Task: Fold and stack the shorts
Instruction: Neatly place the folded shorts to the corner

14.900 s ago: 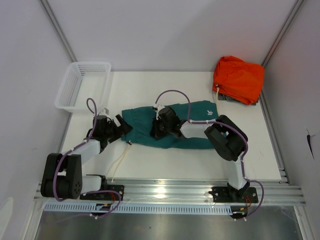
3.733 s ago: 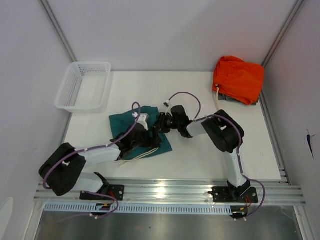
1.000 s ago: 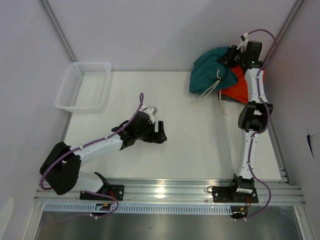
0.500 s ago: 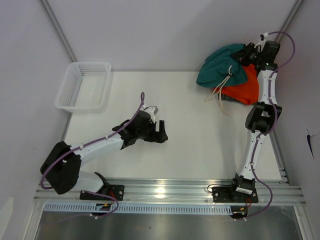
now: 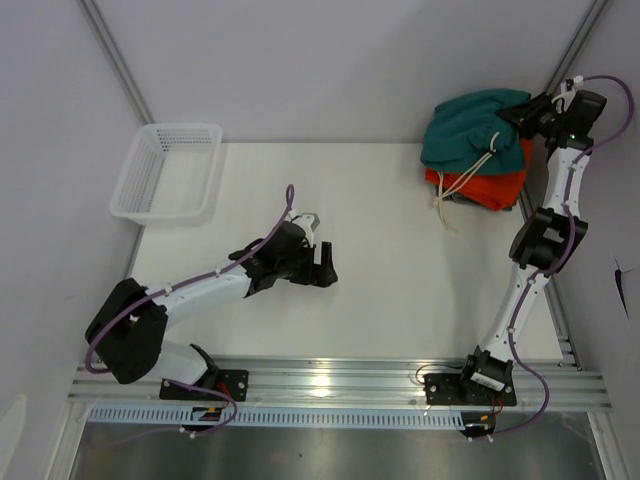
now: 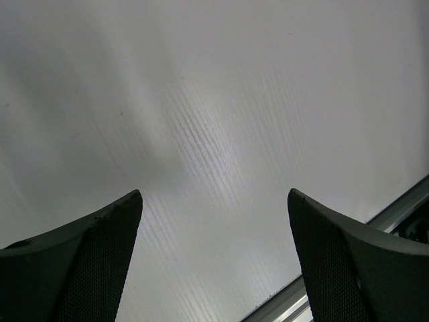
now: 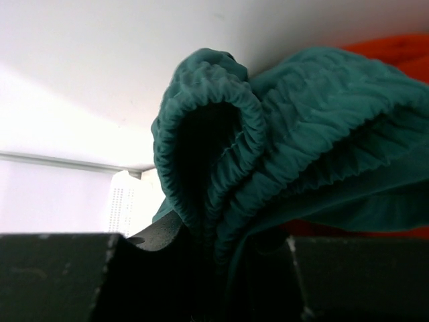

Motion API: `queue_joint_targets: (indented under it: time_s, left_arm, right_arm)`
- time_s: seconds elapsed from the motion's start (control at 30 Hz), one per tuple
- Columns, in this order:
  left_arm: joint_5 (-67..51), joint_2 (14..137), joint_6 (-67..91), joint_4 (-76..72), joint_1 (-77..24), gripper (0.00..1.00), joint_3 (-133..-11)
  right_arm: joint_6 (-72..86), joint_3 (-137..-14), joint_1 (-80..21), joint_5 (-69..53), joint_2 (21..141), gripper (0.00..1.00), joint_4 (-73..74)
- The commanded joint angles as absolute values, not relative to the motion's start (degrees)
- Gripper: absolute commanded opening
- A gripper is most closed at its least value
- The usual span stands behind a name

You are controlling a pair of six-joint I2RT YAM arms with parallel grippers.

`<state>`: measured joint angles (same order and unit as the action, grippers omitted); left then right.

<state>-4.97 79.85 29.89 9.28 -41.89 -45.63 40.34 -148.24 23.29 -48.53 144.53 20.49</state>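
Nearest the arm bases, the left gripper hovered low over the white table, its fingers spread wide with nothing between them. Farther back, a white basket sat at the table's left edge. In the far right corner, the right gripper was clamped on the gathered waistband of the teal shorts — bunched over the orange garment, with the cream drawstring dangling.

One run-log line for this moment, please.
phase: stacking | right gripper: shut on shorts, over orange garment | left gripper: open, empty, over table
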Motion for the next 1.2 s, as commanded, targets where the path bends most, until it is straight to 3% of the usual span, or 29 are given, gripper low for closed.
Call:
queue_joint_targets:
  time_s: [0.0, 0.27, 0.43, 0.73, 0.93, 1.1, 1.17]
  left_arm:
    - [-6.1, 80.3, 28.7, 8.8, -42.6, 0.9, -48.6]
    - [-5.9, 80.2, 28.4, 9.1, -43.0, 0.9, -48.9]
    - [-5.8, 79.9, 28.4, 9.3, -43.1, 0.9, -48.8]
    - [-6.1, 80.1, 27.3, 10.0, -43.2, 0.9, -49.7]
    - [-6.3, 81.4, 26.4, 10.8, -43.2, 0.91, -50.9]
    - [-6.8, 82.4, 26.0, 10.6, -43.2, 0.91, -51.3]
    - [-6.7, 82.5, 26.0, 10.6, -43.2, 0.91, -51.4]
  right_arm:
    - [39.2, -146.2, 24.9, -49.7, 137.3, 0.0, 20.8]
    - [35.3, -135.9, 26.1, -48.1, 133.7, 0.0, 19.8]
    - [30.7, -131.5, 26.9, -40.3, 131.4, 0.0, 23.6]
    - [25.2, -142.1, 27.5, -30.4, 139.8, 0.01, 32.9]
    - [23.8, -141.5, 27.2, -25.6, 141.3, 0.04, 33.7]
    - [23.5, -141.2, 26.1, -24.2, 144.7, 0.12, 33.2]
    - [22.9, -140.9, 25.2, -22.3, 145.1, 0.23, 33.2]
